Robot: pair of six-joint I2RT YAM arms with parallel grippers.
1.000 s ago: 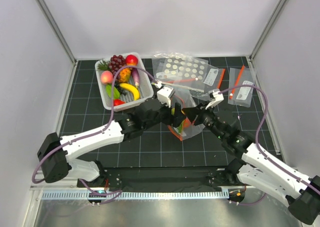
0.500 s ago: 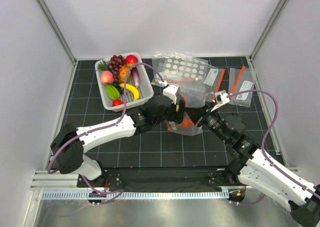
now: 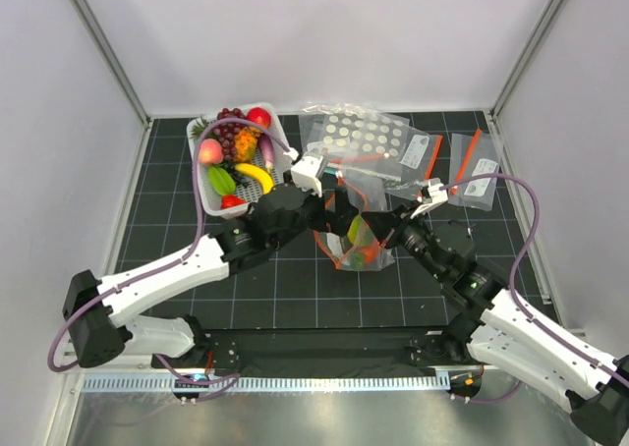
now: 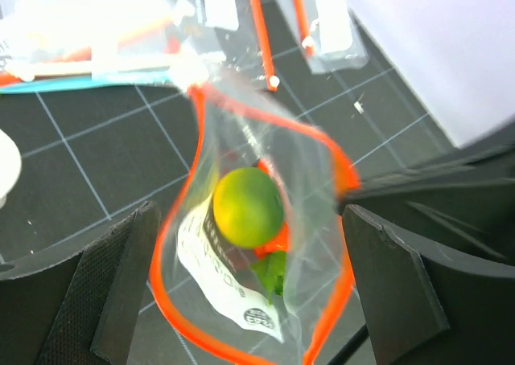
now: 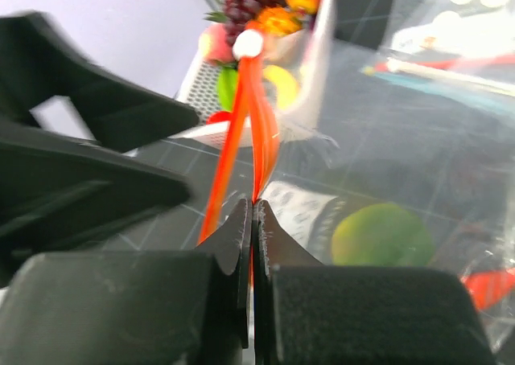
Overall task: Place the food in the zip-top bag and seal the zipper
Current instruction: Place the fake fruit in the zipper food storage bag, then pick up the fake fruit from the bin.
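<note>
The zip-top bag (image 3: 359,245) hangs between both grippers with its mouth open; its zipper (image 4: 170,297) forms an orange-red loop. Inside it lie a green-yellow fruit (image 4: 248,207), an orange carrot piece (image 4: 279,240) and a green leaf. My left gripper (image 3: 329,225) is open and empty, its fingers (image 4: 121,285) standing either side of the bag mouth in the left wrist view (image 4: 249,212). My right gripper (image 5: 253,208) is shut on the zipper (image 5: 241,100) at the bag's right edge. A banana (image 3: 254,176), peach (image 3: 209,151) and green piece (image 3: 221,181) are in the basket.
The white slotted basket (image 3: 283,166) stands at the back left with grapes and other toy fruit. A dotted clear bag (image 3: 359,132) and two labelled bags (image 3: 418,151) (image 3: 477,176) lie at the back right. White walls enclose the black gridded mat.
My left gripper has opened wider and risen a little at the bag mouth. The green-yellow fruit now sits inside the bag. My right gripper still holds the zipper edge.
</note>
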